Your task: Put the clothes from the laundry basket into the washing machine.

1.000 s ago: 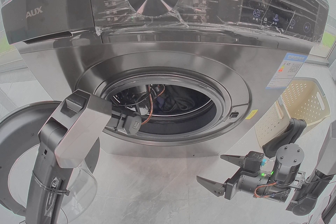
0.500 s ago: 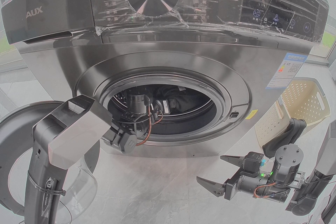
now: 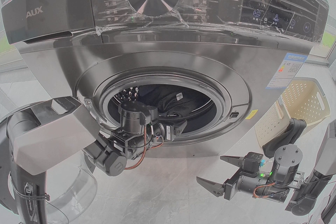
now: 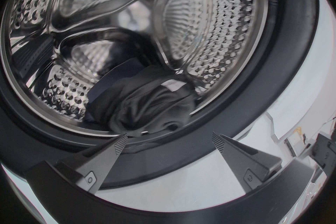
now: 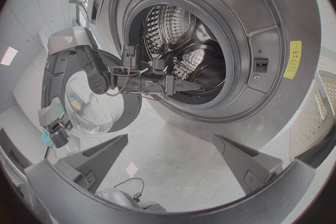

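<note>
Left end effector (image 4: 169, 138) hangs at the mouth of the washing machine (image 3: 196, 60), spread wide and holding nothing. Dark clothes (image 4: 147, 109) lie heaped at the bottom of the drum (image 4: 217, 18), just beyond it. Right end effector (image 3: 210, 168) hovers low over the floor (image 3: 157, 182) in front of the machine, also spread and empty. Near it, another dark garment (image 3: 290, 132) droops over the rim of the laundry basket (image 3: 311, 95).

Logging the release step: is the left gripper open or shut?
Open. The left gripper has its fingers spread apart, nothing clamped between them; the dark garment lies inside the drum.
</note>
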`<state>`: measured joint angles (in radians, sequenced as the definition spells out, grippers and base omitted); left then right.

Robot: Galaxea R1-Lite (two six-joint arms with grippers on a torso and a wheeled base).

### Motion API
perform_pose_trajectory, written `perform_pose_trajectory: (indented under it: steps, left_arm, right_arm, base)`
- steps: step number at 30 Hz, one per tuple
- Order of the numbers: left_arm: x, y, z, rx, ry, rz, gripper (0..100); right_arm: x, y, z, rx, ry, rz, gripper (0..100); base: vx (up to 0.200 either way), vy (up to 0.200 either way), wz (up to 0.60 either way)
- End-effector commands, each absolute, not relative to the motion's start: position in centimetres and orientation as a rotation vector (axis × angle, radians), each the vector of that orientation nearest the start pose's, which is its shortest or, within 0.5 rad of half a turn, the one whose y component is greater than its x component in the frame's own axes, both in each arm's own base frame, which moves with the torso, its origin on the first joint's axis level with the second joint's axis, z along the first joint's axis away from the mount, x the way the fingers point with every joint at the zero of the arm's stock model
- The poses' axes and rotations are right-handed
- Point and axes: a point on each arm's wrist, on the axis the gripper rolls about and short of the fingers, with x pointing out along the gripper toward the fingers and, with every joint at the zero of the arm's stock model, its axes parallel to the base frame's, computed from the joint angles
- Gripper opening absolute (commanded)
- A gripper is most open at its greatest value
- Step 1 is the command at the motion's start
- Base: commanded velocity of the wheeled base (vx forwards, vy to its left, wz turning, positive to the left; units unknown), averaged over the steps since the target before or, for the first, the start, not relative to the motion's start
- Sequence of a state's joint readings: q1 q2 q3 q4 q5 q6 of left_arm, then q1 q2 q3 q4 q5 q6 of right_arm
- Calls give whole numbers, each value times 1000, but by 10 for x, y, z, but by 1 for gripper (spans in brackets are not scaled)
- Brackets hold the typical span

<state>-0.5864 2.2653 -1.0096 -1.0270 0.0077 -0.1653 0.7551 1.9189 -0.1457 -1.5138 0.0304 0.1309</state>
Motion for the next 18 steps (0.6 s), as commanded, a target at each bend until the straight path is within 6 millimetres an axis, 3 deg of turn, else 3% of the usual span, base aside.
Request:
perform_pose_trajectory:
  steps: [1, 6, 8, 11, 14, 16, 18]
  left_arm:
    - [336, -231, 79, -92, 237, -587, 100]
    - [351, -240, 98, -146, 113, -587, 100]
    - [358, -244, 94, -152, 93, -581, 100]
    - [365, -246, 85, -148, 104, -567, 100]
    - [376, -248, 54, -129, 147, -546, 100]
    - [378, -248, 49, -127, 154, -543, 100]
    - [392, -244, 32, -125, 159, -502, 100]
  right_arm:
    - [176, 164, 71, 32, 293, 757, 100]
    - [176, 164, 71, 32, 289, 755, 100]
    - [176, 164, 71, 32, 289, 755, 100]
    - [176, 164, 72, 33, 286, 755, 100]
    - [176, 164, 72, 33, 288, 755, 100]
    - [176, 164, 72, 33, 288, 755, 100]
    - [177, 164, 72, 35, 287, 753, 100]
  base:
    - [0, 0, 0]
    - [0, 0, 0]
    - [0, 0, 0]
    - [0, 0, 0]
    - [0, 0, 0]
    - [0, 0, 0]
    - [0, 0, 0]
